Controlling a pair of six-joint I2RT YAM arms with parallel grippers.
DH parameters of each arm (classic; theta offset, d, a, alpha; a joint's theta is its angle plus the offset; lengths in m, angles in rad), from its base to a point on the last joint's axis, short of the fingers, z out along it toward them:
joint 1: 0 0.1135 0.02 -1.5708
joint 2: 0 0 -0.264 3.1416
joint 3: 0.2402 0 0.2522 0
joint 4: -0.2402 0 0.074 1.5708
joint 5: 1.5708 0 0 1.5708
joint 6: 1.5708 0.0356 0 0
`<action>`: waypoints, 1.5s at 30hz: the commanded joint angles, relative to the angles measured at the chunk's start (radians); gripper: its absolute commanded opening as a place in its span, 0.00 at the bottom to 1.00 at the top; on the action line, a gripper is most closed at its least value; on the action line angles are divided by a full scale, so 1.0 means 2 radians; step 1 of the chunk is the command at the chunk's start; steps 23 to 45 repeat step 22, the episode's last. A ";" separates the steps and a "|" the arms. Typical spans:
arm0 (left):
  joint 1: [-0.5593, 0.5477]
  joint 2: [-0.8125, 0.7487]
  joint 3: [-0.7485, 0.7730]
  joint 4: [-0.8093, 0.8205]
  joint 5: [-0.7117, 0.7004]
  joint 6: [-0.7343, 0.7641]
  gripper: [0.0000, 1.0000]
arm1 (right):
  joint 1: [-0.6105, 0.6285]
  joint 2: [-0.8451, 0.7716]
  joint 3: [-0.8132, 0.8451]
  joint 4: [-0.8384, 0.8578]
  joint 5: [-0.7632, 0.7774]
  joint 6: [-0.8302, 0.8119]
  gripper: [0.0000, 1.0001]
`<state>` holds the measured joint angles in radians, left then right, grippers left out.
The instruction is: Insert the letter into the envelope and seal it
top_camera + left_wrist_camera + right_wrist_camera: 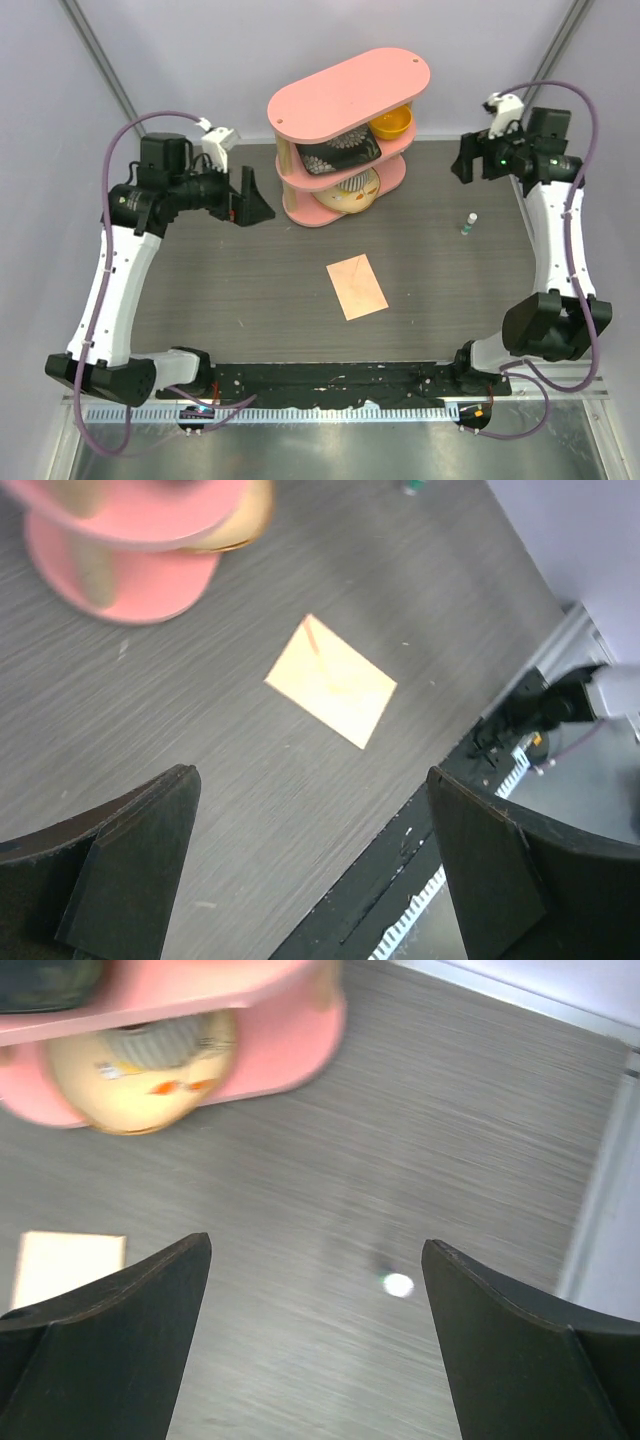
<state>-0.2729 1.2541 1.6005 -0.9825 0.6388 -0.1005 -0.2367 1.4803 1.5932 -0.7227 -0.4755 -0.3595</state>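
Mid-table, the envelope (357, 287) is lying flat, long axis slanting front-to-back, letter not showing separately. Left fingers (310, 776) and right fingers (315, 1246) are both hanging wide open, empty, well away; left's sitting slightly nearer.

The left arm (112, 290) and right arm (555, 230) are showing white shells between black joints. Purple cables (160, 113) are looping along both. The left gripper (308, 771) is showing matte black wedge fingers (130, 870).

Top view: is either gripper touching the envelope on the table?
No: the envelope lies flat, with the left gripper and right gripper both well away from it.
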 commanded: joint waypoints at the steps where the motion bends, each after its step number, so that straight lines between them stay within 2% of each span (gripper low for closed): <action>1: 0.073 0.013 0.033 -0.094 -0.019 0.000 1.00 | 0.088 -0.040 -0.006 -0.041 0.036 0.043 0.93; 4: 0.103 0.031 0.025 -0.134 -0.051 0.004 1.00 | 0.152 -0.061 -0.045 -0.027 0.048 0.072 0.93; 6: 0.107 0.016 -0.004 -0.119 -0.110 0.002 1.00 | 0.180 -0.080 -0.082 -0.018 0.053 0.092 0.94; 8: 0.107 -0.017 -0.061 -0.087 -0.153 0.004 1.00 | 0.190 -0.101 -0.114 -0.004 0.034 0.097 0.94; 10: 0.107 -0.043 -0.108 -0.071 -0.167 0.004 1.00 | 0.194 -0.144 -0.176 0.026 0.050 0.115 0.94; 15: 0.106 -0.074 -0.162 -0.069 -0.187 -0.001 1.00 | 0.199 -0.233 -0.292 0.064 0.094 0.119 0.94; 18: 0.104 -0.083 -0.182 -0.064 -0.191 0.000 1.00 | 0.199 -0.271 -0.324 0.069 0.098 0.118 0.94; 45: 0.095 -0.076 -0.194 -0.050 -0.201 0.001 1.00 | 0.197 -0.278 -0.330 0.069 0.112 0.112 0.95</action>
